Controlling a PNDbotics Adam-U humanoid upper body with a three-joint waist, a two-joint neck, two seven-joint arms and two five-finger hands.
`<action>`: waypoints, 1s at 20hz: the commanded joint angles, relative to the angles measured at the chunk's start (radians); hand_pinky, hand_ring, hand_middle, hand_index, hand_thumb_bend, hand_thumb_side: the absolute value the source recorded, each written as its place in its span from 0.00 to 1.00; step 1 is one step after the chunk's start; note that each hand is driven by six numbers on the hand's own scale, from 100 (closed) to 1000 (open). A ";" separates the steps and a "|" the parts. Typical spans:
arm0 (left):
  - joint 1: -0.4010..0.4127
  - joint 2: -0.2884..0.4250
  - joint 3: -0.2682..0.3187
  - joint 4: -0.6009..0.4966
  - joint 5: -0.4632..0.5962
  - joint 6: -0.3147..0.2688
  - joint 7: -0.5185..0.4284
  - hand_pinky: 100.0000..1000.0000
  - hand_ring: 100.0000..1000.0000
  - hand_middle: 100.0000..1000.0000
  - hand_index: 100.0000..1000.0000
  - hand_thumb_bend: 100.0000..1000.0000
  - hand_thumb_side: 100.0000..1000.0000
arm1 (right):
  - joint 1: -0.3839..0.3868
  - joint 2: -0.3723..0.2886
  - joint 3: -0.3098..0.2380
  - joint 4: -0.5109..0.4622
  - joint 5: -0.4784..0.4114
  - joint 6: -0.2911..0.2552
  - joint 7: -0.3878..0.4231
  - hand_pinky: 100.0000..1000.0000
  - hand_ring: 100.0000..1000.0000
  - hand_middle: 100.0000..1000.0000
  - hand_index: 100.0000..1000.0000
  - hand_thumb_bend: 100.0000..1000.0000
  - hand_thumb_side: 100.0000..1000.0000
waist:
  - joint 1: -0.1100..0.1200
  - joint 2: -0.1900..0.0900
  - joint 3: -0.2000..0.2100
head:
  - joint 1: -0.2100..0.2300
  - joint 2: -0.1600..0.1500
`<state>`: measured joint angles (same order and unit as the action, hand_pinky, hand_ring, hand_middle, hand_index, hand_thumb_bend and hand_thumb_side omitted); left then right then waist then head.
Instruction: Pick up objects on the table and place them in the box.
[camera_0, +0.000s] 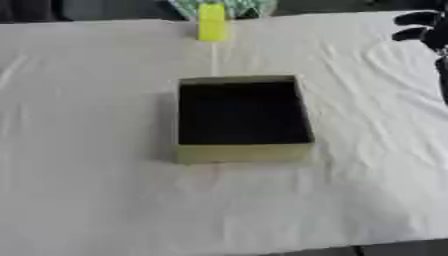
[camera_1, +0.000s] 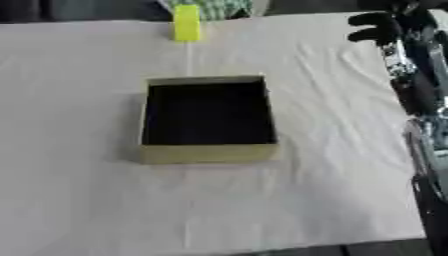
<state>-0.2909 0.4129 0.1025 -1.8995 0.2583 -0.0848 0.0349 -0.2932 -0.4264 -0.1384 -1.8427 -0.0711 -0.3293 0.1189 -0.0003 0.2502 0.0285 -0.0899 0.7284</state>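
Note:
An open olive-walled box (camera_0: 243, 152) with a dark inside stands in the middle of the white cloth. I see nothing inside it. A yellow upright block (camera_0: 211, 22) stands at the far edge, behind the box. Behind the block lies a green-and-white patterned thing (camera_0: 229, 6), partly cut off by the top edge. My right hand (camera_1: 374, 26) hangs over the far right corner of the cloth, its dark fingers pointing left with nothing in them, far from the block. Its arm (camera_1: 418, 95) runs down the right side. My left hand is out of view.
The white cloth (camera_0: 96, 190) is wrinkled and covers the whole table; its near edge shows at the bottom. Dark floor lies beyond the far edge.

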 joint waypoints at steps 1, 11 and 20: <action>-0.012 0.031 0.002 -0.012 0.000 -0.002 -0.003 0.89 0.77 0.80 0.79 0.12 0.96 | -0.009 -0.014 -0.010 -0.015 -0.006 0.000 0.002 0.63 0.72 0.74 0.93 0.00 0.68 | 0.003 -0.018 -0.003 | 0.001 -0.008; -0.014 0.036 0.000 -0.012 -0.001 -0.001 -0.012 0.89 0.78 0.81 0.79 0.13 0.92 | -0.007 -0.014 -0.009 -0.014 -0.007 0.001 0.002 0.63 0.72 0.74 0.93 0.00 0.67 | 0.006 -0.023 -0.004 | 0.001 -0.009; -0.156 0.200 -0.052 0.005 -0.055 0.005 -0.066 0.88 0.79 0.82 0.81 0.16 0.83 | -0.006 -0.011 0.002 -0.011 -0.011 0.005 0.015 0.63 0.72 0.74 0.93 0.00 0.68 | 0.017 -0.033 -0.018 | 0.007 -0.010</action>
<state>-0.4326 0.5561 0.0540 -1.8900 0.2161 -0.0799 -0.0206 -0.2900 -0.4258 -0.1343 -1.8424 -0.0735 -0.3224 0.1294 0.0167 0.2352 0.0092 -0.0850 0.7282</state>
